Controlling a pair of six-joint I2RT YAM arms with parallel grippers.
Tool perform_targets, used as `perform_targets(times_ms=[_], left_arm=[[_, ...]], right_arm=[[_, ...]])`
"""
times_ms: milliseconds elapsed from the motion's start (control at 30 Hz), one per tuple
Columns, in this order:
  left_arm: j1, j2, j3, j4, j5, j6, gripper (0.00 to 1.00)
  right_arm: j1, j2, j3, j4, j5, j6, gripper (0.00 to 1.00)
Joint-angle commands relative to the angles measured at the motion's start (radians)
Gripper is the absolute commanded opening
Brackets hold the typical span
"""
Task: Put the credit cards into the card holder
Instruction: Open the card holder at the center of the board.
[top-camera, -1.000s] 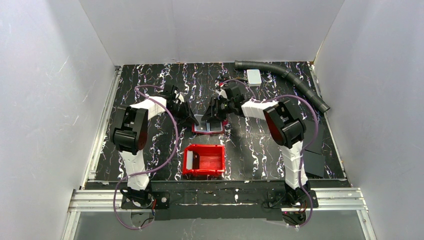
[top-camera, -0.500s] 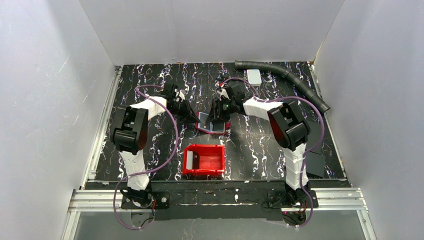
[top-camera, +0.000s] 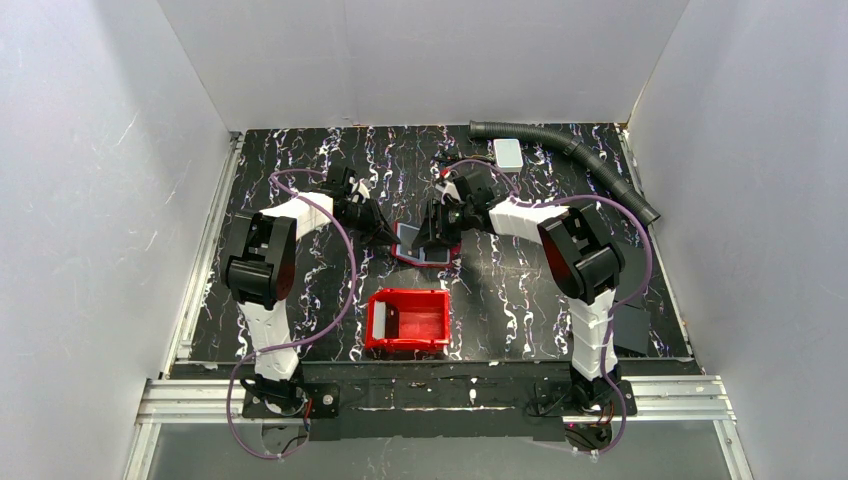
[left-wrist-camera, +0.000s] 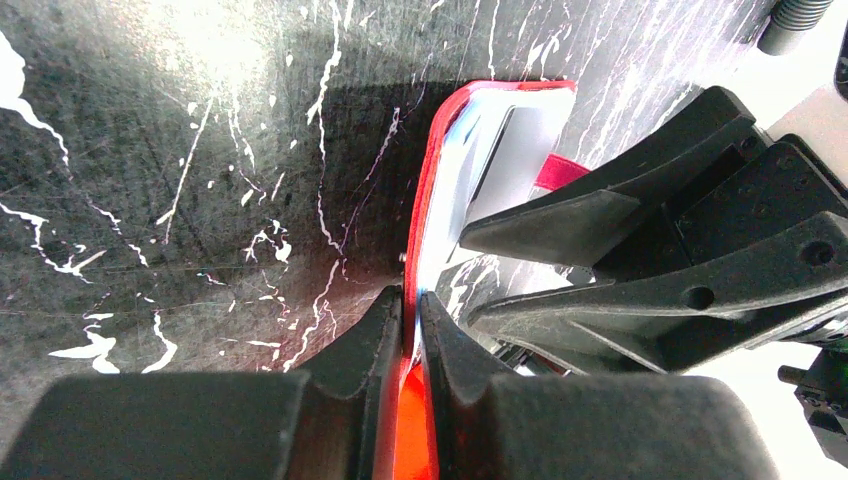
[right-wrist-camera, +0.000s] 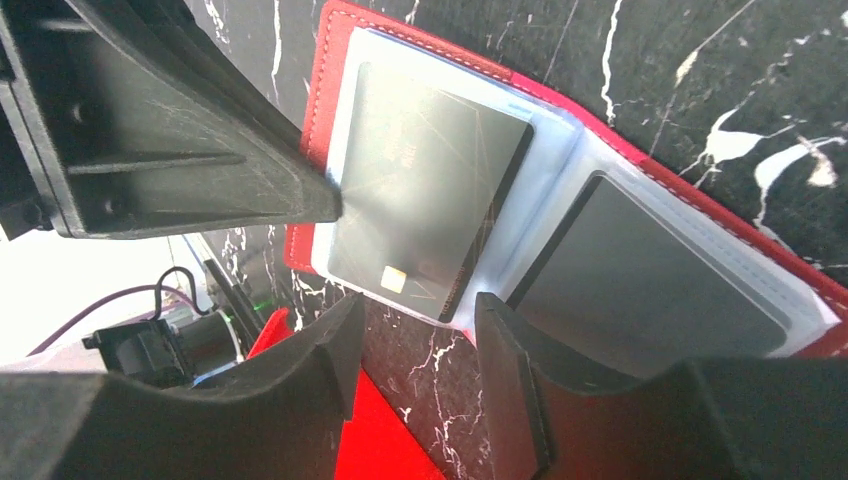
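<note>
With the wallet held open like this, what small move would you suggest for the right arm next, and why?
Probably nudge the card deeper into its clear sleeve with the right gripper: its jaws stand open at the card's chip end, and the left gripper is clamped on the edge of the wallet, steadying it.

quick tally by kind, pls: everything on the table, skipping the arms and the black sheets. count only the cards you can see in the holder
card holder: 1
cards in its sleeves: 2
red bin: 1
white box: 1
black hose: 1
Total: 6
</note>
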Motion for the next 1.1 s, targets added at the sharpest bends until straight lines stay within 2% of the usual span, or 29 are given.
perform_targets(times_ms=[0,1067], left_arm=[[0.001,-0.023,0.027,-0.013,0.017,0.006,0.08],[0.01,-0.01,0.049,-0.055,0.001,0.038,0.09]], right_arm=[[0.011,-0.024,-0.002,0.079,-0.04,0.033,0.53],[0.029,0.026,-0.067,0.121,-0.016,0.054,0.52]])
